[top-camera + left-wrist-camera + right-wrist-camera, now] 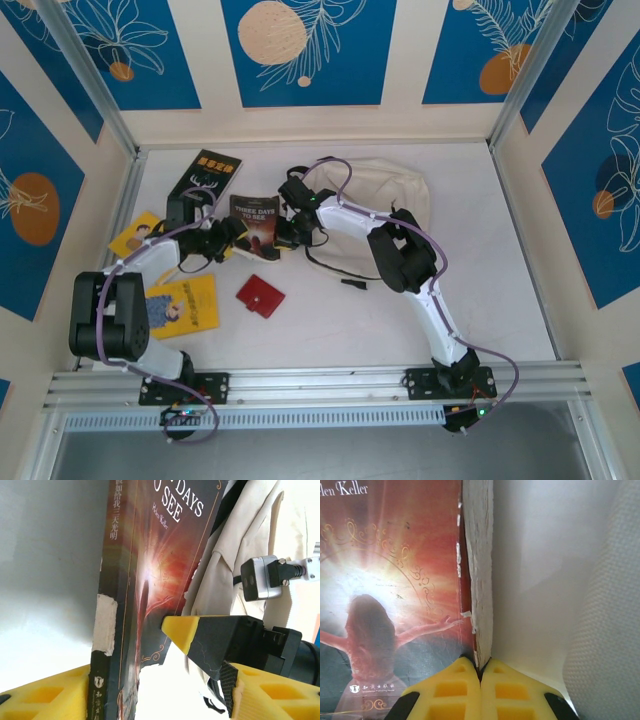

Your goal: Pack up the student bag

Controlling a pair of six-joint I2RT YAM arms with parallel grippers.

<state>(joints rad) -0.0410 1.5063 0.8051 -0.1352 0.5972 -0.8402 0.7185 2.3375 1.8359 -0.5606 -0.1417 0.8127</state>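
Note:
The student bag (385,188), cream with black trim, lies at the back of the table and shows behind the book in the left wrist view (250,525). A dark book titled "Three Days to See" (256,222) is held up between both arms. My right gripper (291,236) is shut on the book's page edge (481,667), its yellow fingertips pinching the paper block. My left gripper (226,241) is open astride the same book (125,650): one finger sits by the spine (107,645), the other fingertip (182,630) is clear of the front cover.
On the left lie a black book with yellow lettering (205,172), a yellow booklet (134,233), a yellow book (183,305) and a red wallet (260,295). Cream walls with blue panels border the table. A black strap end (352,284) lies mid-table.

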